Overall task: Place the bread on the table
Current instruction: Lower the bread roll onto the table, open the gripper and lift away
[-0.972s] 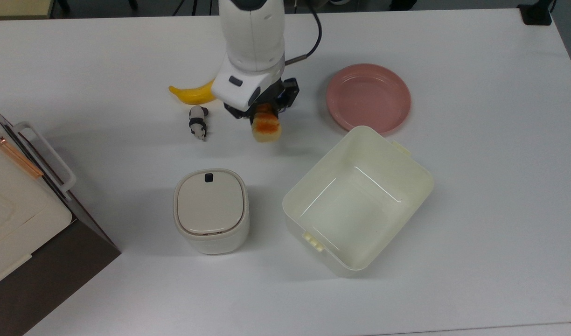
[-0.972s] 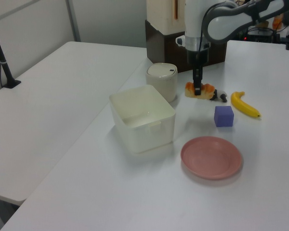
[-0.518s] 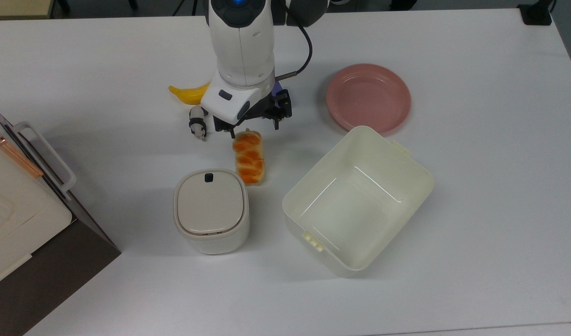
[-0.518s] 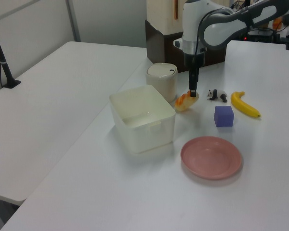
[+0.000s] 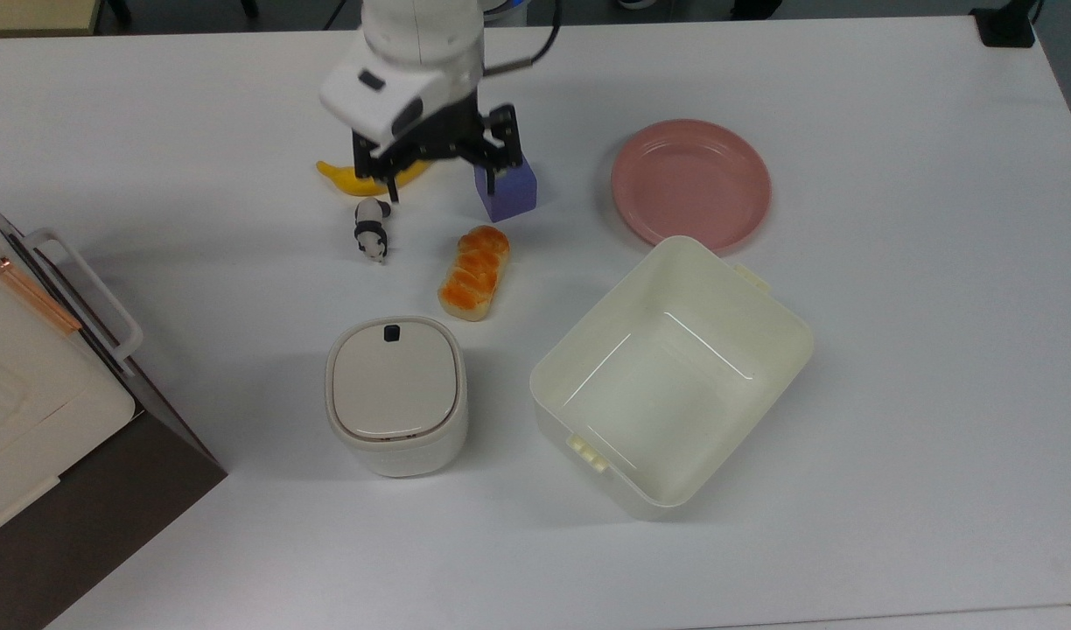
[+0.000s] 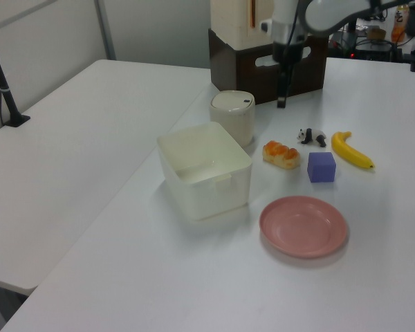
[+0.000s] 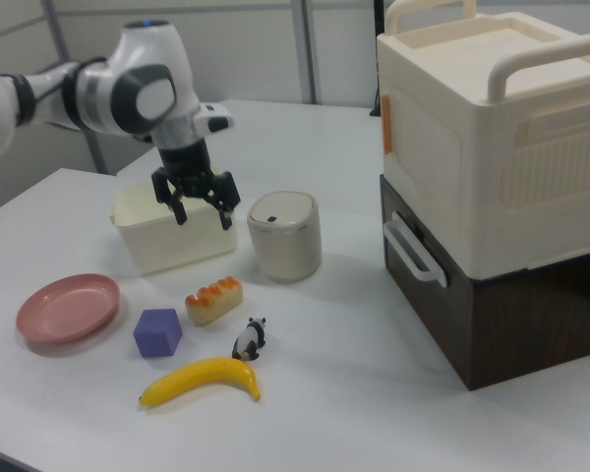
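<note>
The gripper (image 7: 199, 208) hangs up in the air with its two fingers (image 5: 394, 190) spread apart and nothing between them. The bread (image 5: 475, 272) lies flat on the table (image 5: 894, 367), near the purple block (image 5: 506, 191), the toy panda (image 5: 371, 229) and the lidded bin (image 5: 396, 394). If the arm drops low, it could bump the banana (image 7: 203, 382) or the block and knock the bread.

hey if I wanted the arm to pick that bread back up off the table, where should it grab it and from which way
Probably from straight above, fingers closing across the narrow middle of the bread. It lies flat on the table, long sides free, with the open gripper raised above.
</note>
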